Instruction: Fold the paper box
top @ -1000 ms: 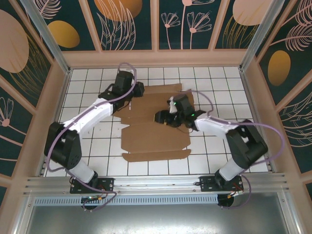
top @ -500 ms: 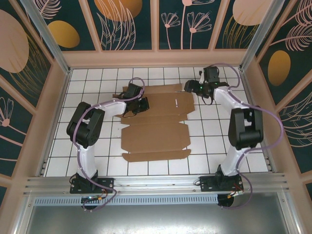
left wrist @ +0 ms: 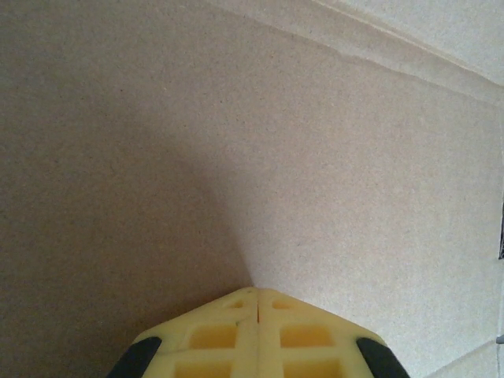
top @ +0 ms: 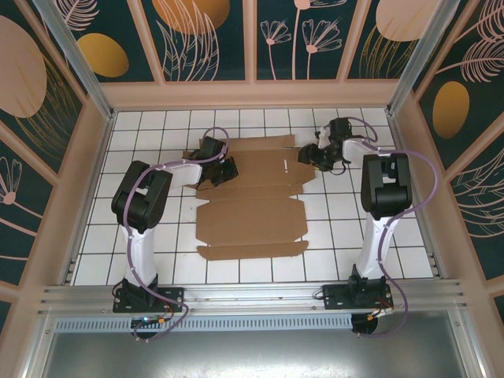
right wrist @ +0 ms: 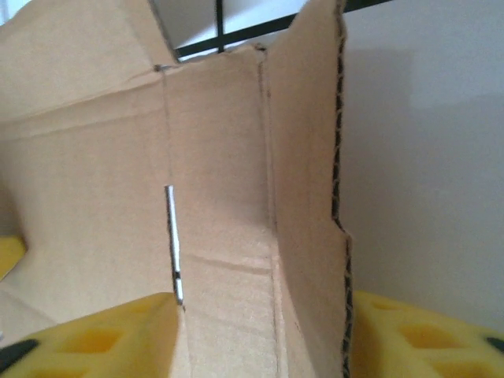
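From above, the paper box lies as a brown unfolded blank on the white-tiled counter, reaching from near its front edge almost to the far edge. The left pincer sits on the box's far-left part, and the right pincer is at its far-right corner.

Left wrist: the yellow fingers are pressed together with nothing between them, against plain cardboard.

Right wrist: the pincer is spread wide, straddling a raised flap beside a slot.

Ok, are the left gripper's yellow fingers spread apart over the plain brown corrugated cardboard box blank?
No, the left gripper has its yellow fingers meeting along a thin seam, shut, over the plain brown corrugated cardboard box blank.
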`<state>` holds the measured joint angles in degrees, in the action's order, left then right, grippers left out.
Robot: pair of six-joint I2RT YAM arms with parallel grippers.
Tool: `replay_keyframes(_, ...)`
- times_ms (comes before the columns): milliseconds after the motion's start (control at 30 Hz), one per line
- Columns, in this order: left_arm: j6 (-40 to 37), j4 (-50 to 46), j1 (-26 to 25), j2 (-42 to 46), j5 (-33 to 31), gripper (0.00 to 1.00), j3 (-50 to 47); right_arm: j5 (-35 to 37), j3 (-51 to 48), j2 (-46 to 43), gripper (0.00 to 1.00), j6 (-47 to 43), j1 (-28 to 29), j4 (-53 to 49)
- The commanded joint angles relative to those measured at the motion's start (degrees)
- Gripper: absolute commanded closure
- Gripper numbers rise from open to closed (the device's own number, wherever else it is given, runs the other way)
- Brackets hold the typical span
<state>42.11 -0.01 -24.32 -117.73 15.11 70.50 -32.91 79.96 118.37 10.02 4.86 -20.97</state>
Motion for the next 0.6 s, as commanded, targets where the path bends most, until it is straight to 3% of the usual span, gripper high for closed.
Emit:
replay_keyframes(0, -0.62, -0.87, -0.04, -2.46, -0.15, 1.0, -0.8, -7.13, -1.87, 0.63, 0.6, 0.89, -1.13, 3.16)
replay_keyframes(100, -0.62, -0.78, -0.07, -2.81, -0.04, 1.0, -1.22, -7.9, -2.84, -1.56, 0.75, 1.1, -0.6, 3.95)
replay_keyframes(367, -0.79, -0.54, -0.07, -1.55, 0.21, 1.0, -1.85, -1.55, -3.62, -8.5, 0.91, 2.3, 3.34, 2.65)
replay_keyframes(567, 0.12, -0.01, -0.47, -1.14, 0.96, 1.0, -2.04, 4.55, -1.08, -9.73, 0.89, 2.69, 8.17, -1.39)
